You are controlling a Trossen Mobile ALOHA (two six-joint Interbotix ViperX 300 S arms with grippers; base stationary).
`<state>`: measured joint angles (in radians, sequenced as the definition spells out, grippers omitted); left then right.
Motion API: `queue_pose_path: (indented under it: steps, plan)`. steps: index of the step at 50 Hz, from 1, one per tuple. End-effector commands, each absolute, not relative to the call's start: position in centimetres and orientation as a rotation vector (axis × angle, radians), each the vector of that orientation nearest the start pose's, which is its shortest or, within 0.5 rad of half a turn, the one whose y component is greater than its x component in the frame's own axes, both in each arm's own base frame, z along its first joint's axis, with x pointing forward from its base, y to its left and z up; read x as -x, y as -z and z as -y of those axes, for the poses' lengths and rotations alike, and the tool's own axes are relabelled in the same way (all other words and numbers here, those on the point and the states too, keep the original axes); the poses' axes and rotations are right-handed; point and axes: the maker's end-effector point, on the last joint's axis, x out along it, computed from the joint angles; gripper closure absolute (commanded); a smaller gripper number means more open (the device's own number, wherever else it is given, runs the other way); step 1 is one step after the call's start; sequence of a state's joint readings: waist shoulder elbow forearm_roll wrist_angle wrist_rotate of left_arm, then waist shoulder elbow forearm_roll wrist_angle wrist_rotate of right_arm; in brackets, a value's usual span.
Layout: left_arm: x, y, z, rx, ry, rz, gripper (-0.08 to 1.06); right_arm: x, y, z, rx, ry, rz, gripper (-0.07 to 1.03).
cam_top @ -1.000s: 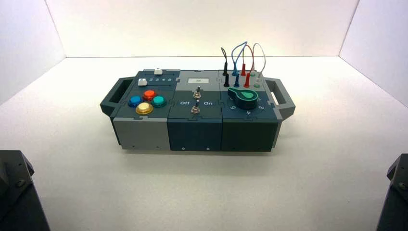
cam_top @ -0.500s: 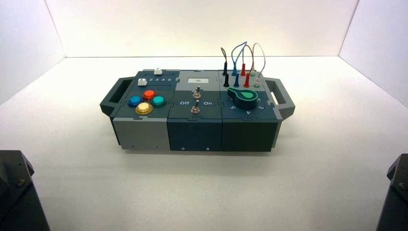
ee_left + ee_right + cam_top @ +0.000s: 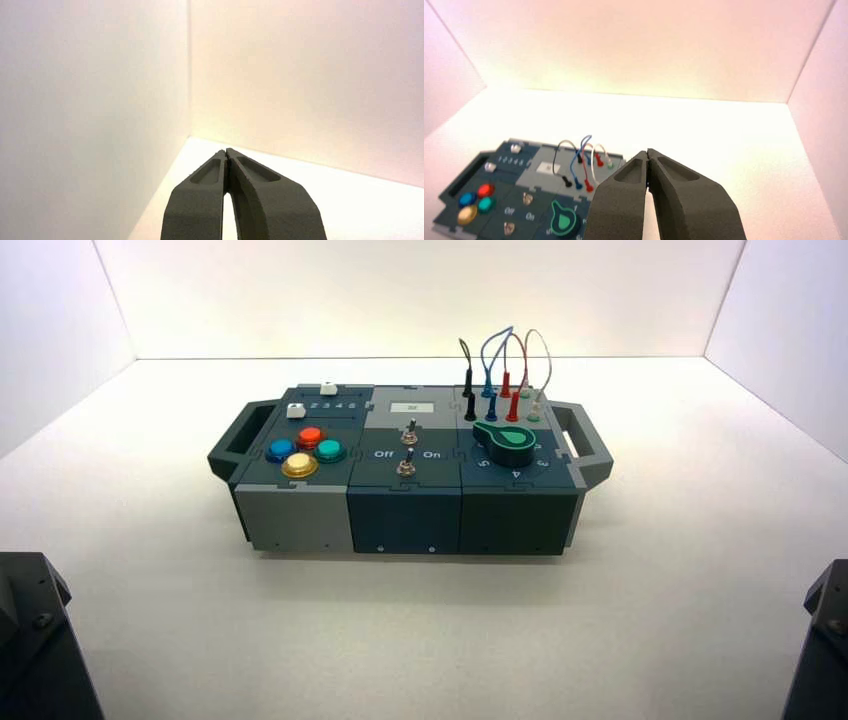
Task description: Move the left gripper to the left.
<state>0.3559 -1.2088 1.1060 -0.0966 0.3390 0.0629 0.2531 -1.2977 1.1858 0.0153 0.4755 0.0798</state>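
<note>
My left gripper (image 3: 226, 151) is shut and empty, its tips touching. It faces the white enclosure's far left corner, and the box is out of its wrist view. In the high view only the left arm's dark base (image 3: 35, 640) shows, at the near left corner. My right gripper (image 3: 647, 152) is shut and empty, parked at the near right, with its base (image 3: 822, 640) at the high view's edge. The box (image 3: 410, 465) stands mid-table and also shows in the right wrist view (image 3: 524, 200).
The box carries four coloured buttons (image 3: 300, 451) on its left part, two toggle switches (image 3: 407, 450) marked Off and On in the middle, a green knob (image 3: 510, 443) and looped wires (image 3: 505, 370) on the right. White walls (image 3: 420, 290) surround the table.
</note>
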Motion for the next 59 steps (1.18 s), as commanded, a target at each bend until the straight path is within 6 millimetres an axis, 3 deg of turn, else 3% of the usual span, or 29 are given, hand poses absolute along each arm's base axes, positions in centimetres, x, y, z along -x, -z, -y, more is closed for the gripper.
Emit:
queue_pose_path:
  steps: [1, 6, 19, 39, 59]
  plan:
    - [-20.8, -28.5, -8.3, 0.07, -0.371, -0.251, 1.01, -18.6, -24.7, -5.6, -0.039, -0.273, -0.368, 0.99]
    - [-21.2, -29.0, -9.3, 0.07, -0.406, -0.257, 1.01, -18.5, -24.6, -5.9, -0.035, -0.289, -0.371, 0.99]
    - [-23.3, -32.4, -12.1, 0.022, -0.465, -0.227, 1.01, -18.3, -24.6, -6.5, -0.032, -0.321, -0.374, 0.99]
    - [-27.8, -31.9, -15.5, 0.067, -0.49, -0.308, 1.01, -18.1, -24.6, -7.2, -0.024, -0.36, -0.37, 0.99]
    - [-28.1, -32.4, -15.6, 0.08, -0.492, -0.29, 1.01, -17.8, -24.9, -7.2, -0.026, -0.367, -0.355, 0.99]
